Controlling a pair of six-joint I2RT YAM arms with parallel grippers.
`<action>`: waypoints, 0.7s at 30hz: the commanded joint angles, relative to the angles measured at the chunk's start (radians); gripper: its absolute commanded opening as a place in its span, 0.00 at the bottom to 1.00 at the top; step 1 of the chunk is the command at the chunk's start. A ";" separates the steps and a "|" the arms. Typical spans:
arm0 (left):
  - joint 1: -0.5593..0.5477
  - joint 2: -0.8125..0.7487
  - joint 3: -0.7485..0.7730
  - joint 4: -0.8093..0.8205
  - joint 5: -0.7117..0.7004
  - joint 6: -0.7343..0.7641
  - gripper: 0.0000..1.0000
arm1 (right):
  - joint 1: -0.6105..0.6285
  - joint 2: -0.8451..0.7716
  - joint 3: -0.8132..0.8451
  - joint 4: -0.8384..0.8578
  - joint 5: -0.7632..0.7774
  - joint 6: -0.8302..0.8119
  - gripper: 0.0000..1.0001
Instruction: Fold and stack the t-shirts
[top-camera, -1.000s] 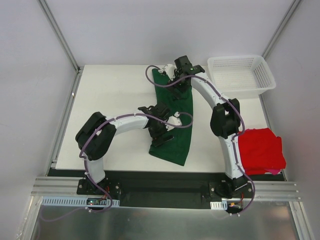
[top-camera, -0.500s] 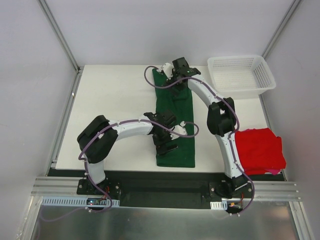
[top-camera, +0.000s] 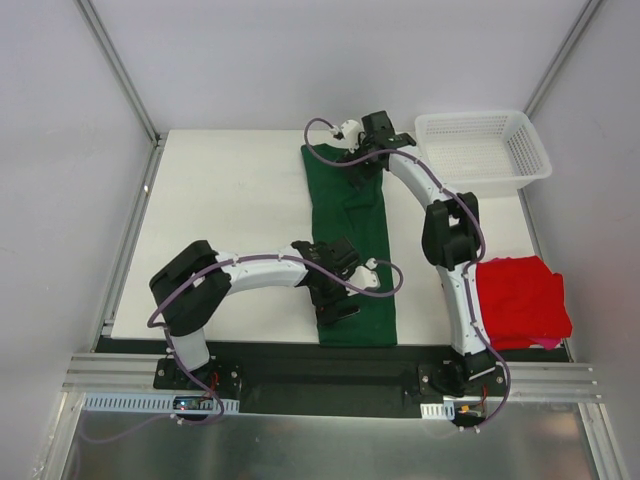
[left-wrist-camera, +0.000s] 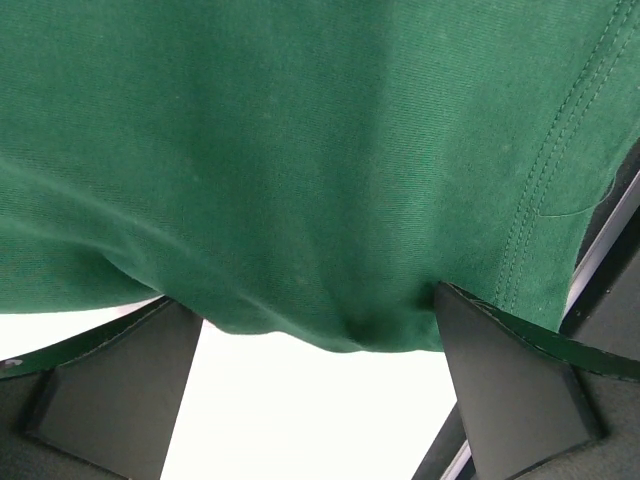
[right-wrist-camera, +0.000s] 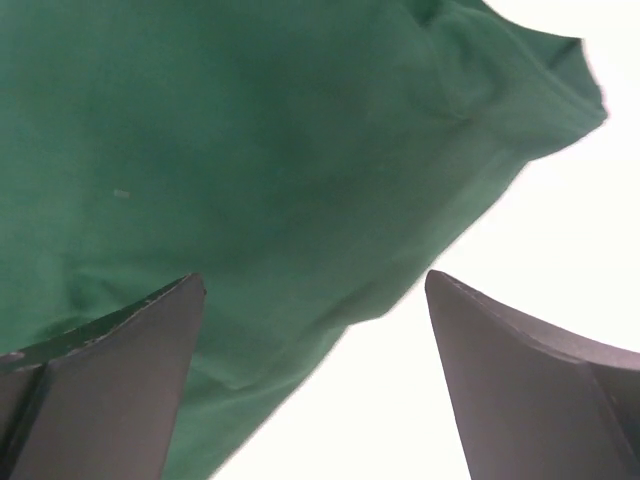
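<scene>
We count two t-shirts: one dark green cloth t-shirt (top-camera: 350, 235) in a long strip on the surface (top-camera: 230, 210), one bright red cloth t-shirt (top-camera: 520, 300) at its right edge. Left gripper (top-camera: 337, 308) and right gripper (top-camera: 358, 170) both spread open, the left at the green, the right above it.

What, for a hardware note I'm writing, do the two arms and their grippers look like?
The left arm and right arm match: curved white links, bulky black joint housings. A purple cable runs along each, looping free near the wrist. The left gripper and right gripper are black; their fingers are dark, flat wedges. No markings are legible.
</scene>
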 joint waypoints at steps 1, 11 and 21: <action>-0.014 -0.010 -0.050 -0.068 0.049 -0.039 0.99 | 0.008 -0.105 0.018 -0.081 -0.203 0.143 0.96; 0.007 -0.072 -0.049 -0.122 0.010 -0.003 0.99 | 0.011 -0.111 0.019 -0.289 -0.495 0.217 0.97; 0.224 -0.315 0.065 -0.284 0.015 0.089 0.99 | 0.057 -0.054 -0.018 -0.265 -0.363 0.137 0.97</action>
